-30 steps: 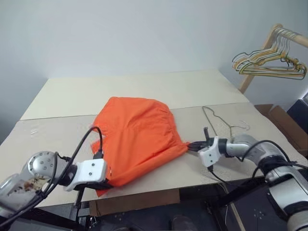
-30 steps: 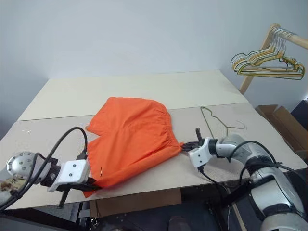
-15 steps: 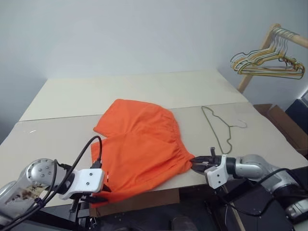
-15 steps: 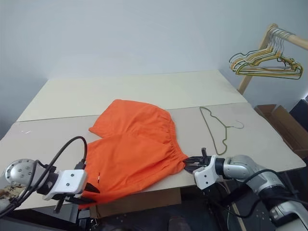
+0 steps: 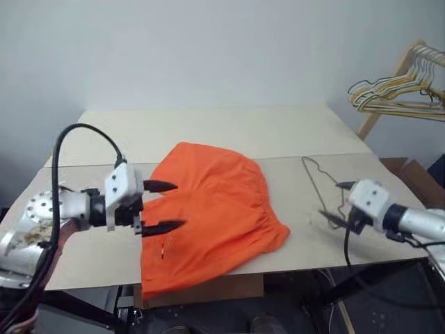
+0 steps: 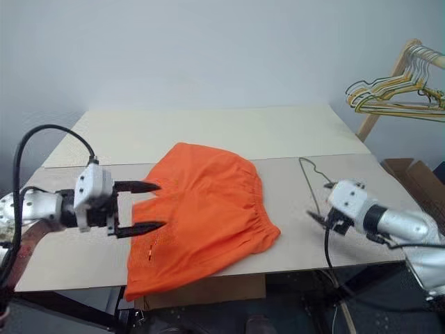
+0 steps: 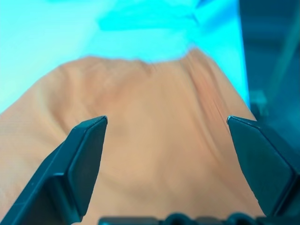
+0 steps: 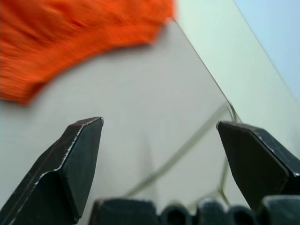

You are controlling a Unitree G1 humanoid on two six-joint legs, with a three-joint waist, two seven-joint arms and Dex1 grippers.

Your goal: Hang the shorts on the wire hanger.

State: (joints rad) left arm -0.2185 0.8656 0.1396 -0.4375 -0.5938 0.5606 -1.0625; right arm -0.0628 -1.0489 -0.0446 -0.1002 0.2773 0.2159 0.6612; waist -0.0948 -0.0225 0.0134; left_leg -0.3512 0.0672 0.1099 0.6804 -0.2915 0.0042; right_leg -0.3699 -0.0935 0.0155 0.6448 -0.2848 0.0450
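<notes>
**Barely begun: shorts flat, hanger bare**

Basically nothing of the hang is done yet, judging from how things lie. The shorts are spread flat on the table, centre-near, w/ the near hem drooping a bit over the near edge. The wire hanger lies flat on the table too, right of the shorts and apart from them, no fabric on or through it. Its hook end is partly hidden behind the right arm, so can't tell exactly how it sits.

Tools: left gripper is wide open, holding nothing, hovering over the left edge of the shorts w/ both fingers pointing right across the fabric; the left wrist view shows orange cloth between the spread fingers, no contact that I can see. Right gripper is also spread wide and empty, right of the shorts, over the hanger area; in the right wrist view the thin wire runs across bare table between its fingers.

Left to do, as I read it: pick up the hanger, get the shorts onto its wire, prob. by threading or draping over the bottom bar, then lift the lot.

Containers: a cardboard box sits on the floor far right, contents not readable. A wooden rack at far right carries a bunch of other hangers, not the task's one.
</notes>
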